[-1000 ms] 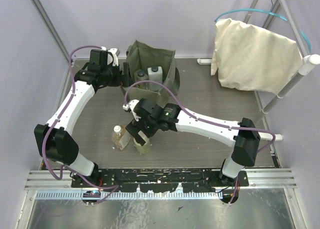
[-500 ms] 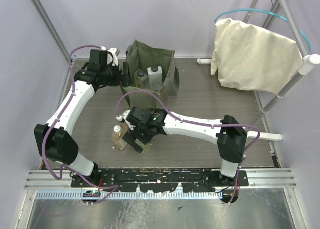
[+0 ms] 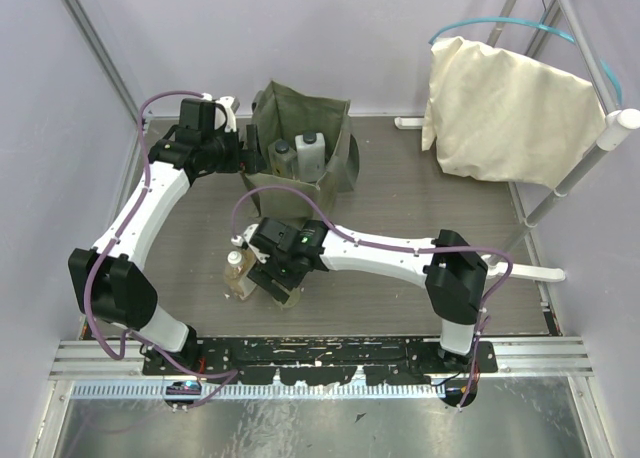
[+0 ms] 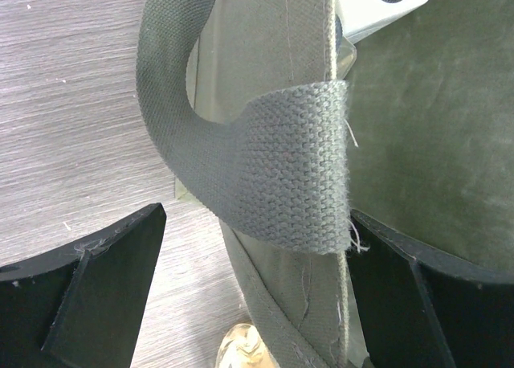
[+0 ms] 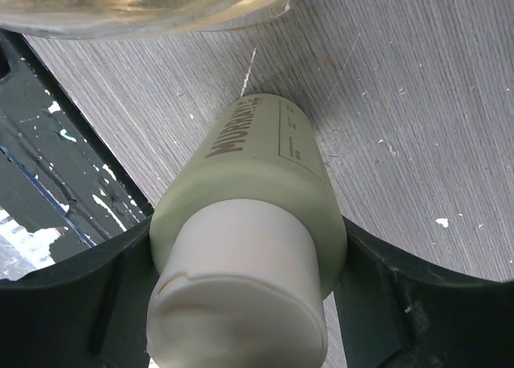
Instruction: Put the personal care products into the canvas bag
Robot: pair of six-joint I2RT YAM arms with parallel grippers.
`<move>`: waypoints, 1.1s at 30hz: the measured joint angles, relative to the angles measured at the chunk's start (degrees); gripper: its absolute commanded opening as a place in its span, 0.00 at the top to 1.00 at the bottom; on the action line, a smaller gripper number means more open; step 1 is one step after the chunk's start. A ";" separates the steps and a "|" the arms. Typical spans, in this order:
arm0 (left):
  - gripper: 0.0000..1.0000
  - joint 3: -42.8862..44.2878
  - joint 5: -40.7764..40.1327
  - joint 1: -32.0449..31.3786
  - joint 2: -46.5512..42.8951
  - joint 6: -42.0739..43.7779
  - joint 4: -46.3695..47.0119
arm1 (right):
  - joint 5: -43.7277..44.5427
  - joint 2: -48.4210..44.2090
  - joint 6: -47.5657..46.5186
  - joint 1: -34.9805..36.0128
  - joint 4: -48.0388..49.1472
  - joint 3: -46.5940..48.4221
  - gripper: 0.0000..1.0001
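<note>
Far left, the left gripper is straddling the canvas bag's left wall with its jaws spread, and the strap handle is hanging between them. Inside the bag, the clear bottle and the white bottle are standing side by side. Nearer the front, the amber bottle is standing on the table. Just right of it, the right gripper is clamping the yellow-green bottle, fingers pressing both its sides. Far right, the cream sack is hanging.
</note>
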 measured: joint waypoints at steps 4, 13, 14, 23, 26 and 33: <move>0.02 0.00 0.02 0.00 0.00 0.13 -0.02 | 0.52 -0.20 0.46 0.04 -0.11 -0.02 0.93; 0.02 -0.15 0.04 0.00 0.00 0.15 0.02 | 4.79 -6.14 3.13 -1.11 -9.79 3.52 0.99; 0.02 -0.15 0.04 0.00 0.00 0.22 0.02 | 4.85 -7.23 3.61 -1.75 -11.19 5.16 0.99; 0.02 -0.26 0.07 0.00 -0.02 0.72 0.07 | 2.05 -16.70 5.53 -12.24 -12.70 18.27 0.99; 0.02 -0.92 0.28 0.00 -0.33 0.68 0.52 | -1.25 -19.58 5.73 -16.41 -10.58 18.38 0.99; 0.02 -1.86 0.94 0.00 -0.81 0.11 1.79 | -11.21 -20.28 6.38 -24.44 -2.97 18.67 0.99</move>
